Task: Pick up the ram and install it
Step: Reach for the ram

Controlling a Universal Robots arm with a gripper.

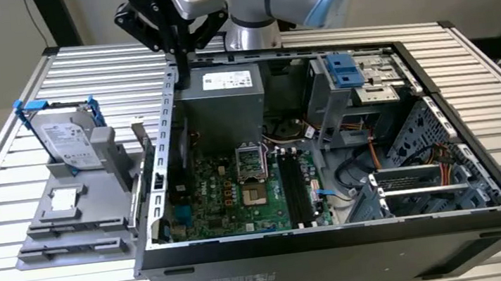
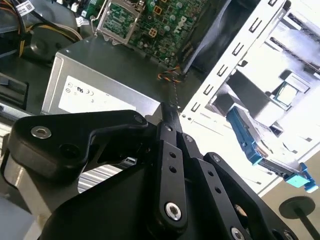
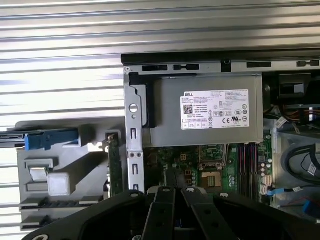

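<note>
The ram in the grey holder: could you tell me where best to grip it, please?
Probably grip the ram midway along its upper long edge, across its flat faces, from straight above: it stands on edge in the grey holder beside the case wall.

An open computer case (image 1: 339,254) sits on a slatted surface (image 1: 91,66), its green motherboard (image 1: 229,199) and grey power supply (image 1: 223,108) exposed. Beside it a hard drive (image 1: 66,140) stands upright.

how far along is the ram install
Nothing looks done: the long black motherboard slots look empty. The thin, flat circuit stick that seems to be the ram stands on edge in the grey holder beside the open black computer case. The black gripper hangs shut above the case's edge, empty. Pickup and installation remain.
</note>
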